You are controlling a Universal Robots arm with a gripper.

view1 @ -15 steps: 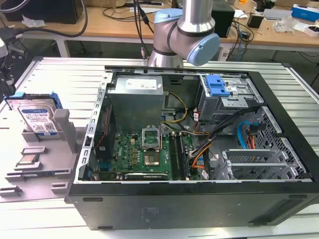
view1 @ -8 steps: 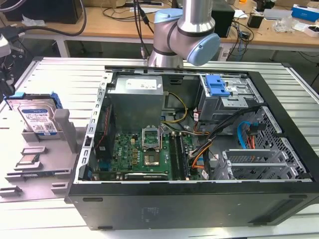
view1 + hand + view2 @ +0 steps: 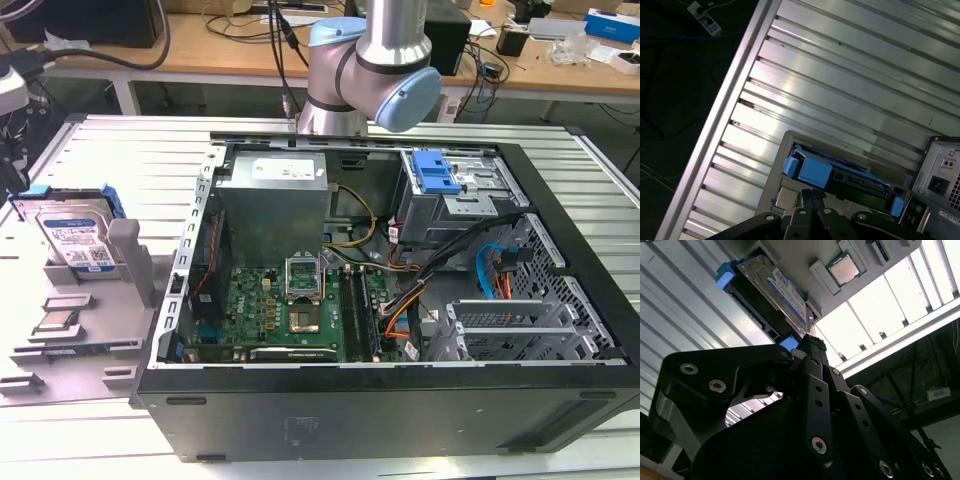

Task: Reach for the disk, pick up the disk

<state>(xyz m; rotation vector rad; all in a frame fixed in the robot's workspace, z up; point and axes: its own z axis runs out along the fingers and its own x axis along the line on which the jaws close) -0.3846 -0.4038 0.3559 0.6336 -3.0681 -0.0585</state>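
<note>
The disk (image 3: 75,235) stands tilted in a grey holder (image 3: 130,262) on the slatted table (image 3: 120,150), at the exterior view's left, just beside the open computer case (image 3: 400,405). In the second wrist view my gripper (image 3: 810,342) hangs above the disk's blue-framed edge without touching it; I cannot tell whether the pincer is spread or pressed together. My worry is the lean. A straight descent could land on the blue bracket (image 3: 725,276) instead of the metal body, and the plastic may flex or slip. A skewed grip could jam the disk in its slot and drag the holder up with it, spilling the small chip (image 3: 843,269) lying nearby.
</note>
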